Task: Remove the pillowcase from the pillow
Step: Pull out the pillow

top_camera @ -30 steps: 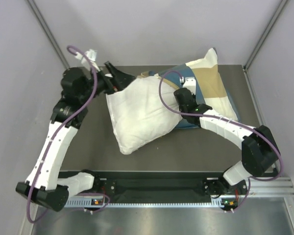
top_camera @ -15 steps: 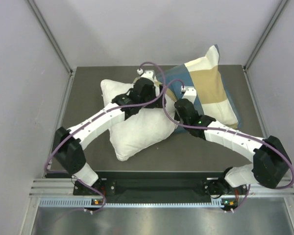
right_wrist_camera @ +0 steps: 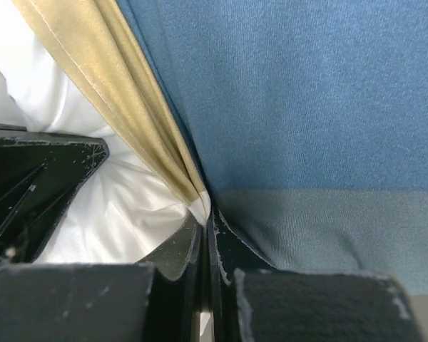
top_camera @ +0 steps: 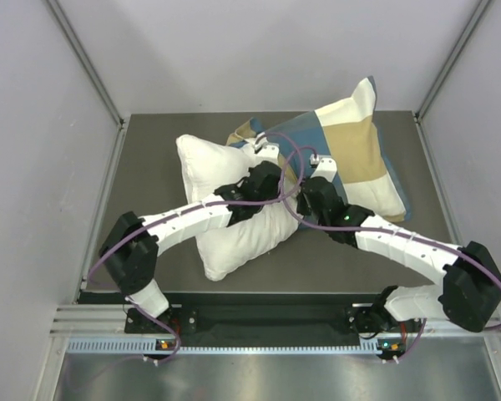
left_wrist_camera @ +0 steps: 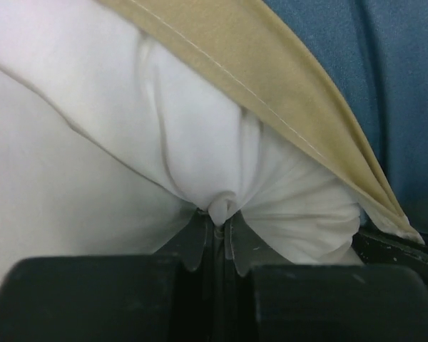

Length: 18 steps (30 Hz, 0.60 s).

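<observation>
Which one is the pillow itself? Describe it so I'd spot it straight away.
On the dark table, left of centre, the pillow pokes out of the checked pillowcase. It is plump and plain white; the cover is blue, tan and cream.

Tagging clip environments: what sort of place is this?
Likely a lab robot test cell, not a home: plain grey panel walls enclose a dark matte tabletop, and two white-and-black robot arms are mounted along an aluminium rail at its near edge.
</observation>
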Available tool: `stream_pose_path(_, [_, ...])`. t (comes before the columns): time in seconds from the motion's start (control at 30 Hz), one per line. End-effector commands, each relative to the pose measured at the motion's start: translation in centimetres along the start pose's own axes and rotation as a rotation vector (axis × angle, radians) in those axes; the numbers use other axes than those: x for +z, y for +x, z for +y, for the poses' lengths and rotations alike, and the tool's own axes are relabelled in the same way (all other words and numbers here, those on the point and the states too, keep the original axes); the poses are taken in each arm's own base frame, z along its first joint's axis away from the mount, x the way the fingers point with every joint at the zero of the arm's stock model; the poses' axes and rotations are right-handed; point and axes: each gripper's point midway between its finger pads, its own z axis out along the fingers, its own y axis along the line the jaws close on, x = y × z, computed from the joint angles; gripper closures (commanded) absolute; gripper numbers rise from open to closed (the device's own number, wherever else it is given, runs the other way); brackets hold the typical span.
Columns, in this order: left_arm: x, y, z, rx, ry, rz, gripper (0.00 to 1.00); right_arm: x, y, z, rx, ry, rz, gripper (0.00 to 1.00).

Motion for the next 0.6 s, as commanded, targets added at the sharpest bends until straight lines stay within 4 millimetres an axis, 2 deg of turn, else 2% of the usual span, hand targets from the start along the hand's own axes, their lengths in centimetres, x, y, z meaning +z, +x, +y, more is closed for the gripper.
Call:
stream_pose_path(0.0, [-0.6,10.4,4.9,0.134,-0.085,0.282,1.00,-1.4,0.7,-0.5,-0.007,0.007,0.020,1.00])
stream_pose_path(0.07, [-1.4,9.2,4.5,0.102,-0.045,0.219,1.00,-1.4,0.3,-1.5,-0.005,0.047,0.000,1.00])
stream_pose_path(0.1, [-2.0,9.9,5.0,0.092,-0.035,0.220,1.00,-1.3,0.4,-2.1,-0.004,0.070,-0.001,1.00])
stream_pose_path(0.13, [-3.5,8.1,4.7,0.056,0.007,0.157,1.00,-1.4,0.0,-2.8,0.003,0.099,-0.016,1.00])
stream_pose_path(0.17, [-4.1,6.9,4.2,0.021,0.043,0.098,1.00,-1.3,0.0,-3.6,0.006,0.127,-0.017,1.00])
stream_pose_path(0.2, [-5.7,6.6,4.4,-0.011,0.087,0.057,1.00,-1.4,0.0,-4.0,0.009,0.135,-0.019,1.00])
stream_pose_path(0.27, [-6.9,5.8,4.1,-0.038,0.153,-0.008,1.00,-1.7,-0.7,-4.3,-0.005,0.135,-0.035,1.00])
stream_pose_path(0.33, [-8.1,5.4,3.6,-0.053,0.235,-0.074,1.00,-2.1,-1.8,-3.8,-0.048,0.103,-0.050,0.98])
stream_pose_path(0.37, [-8.2,6.2,3.9,-0.050,0.245,-0.069,1.00,-2.3,-2.6,-3.3,-0.064,0.073,-0.063,0.95])
stream_pose_path(0.4, [-8.5,6.1,3.7,-0.060,0.260,-0.082,1.00,-2.7,-3.6,-2.6,-0.073,0.043,-0.078,0.93])
stream_pose_path(0.47, [-8.5,7.4,3.5,-0.058,0.291,-0.050,1.00,-3.8,-5.4,-1.0,-0.099,-0.048,-0.105,0.82])
stream_pose_path(0.5, [-8.3,7.8,3.3,-0.060,0.300,-0.042,1.00,-4.8,-6.8,0.9,-0.128,-0.142,-0.120,0.78])
stream_pose_path(0.53, [-8.3,8.1,3.1,-0.062,0.319,-0.040,1.00,-5.6,-7.8,1.9,-0.137,-0.194,-0.135,0.70])
stream_pose_path(0.57, [-8.2,9.0,3.2,-0.064,0.325,-0.026,1.00,-6.2,-8.6,2.8,-0.151,-0.234,-0.141,0.68])
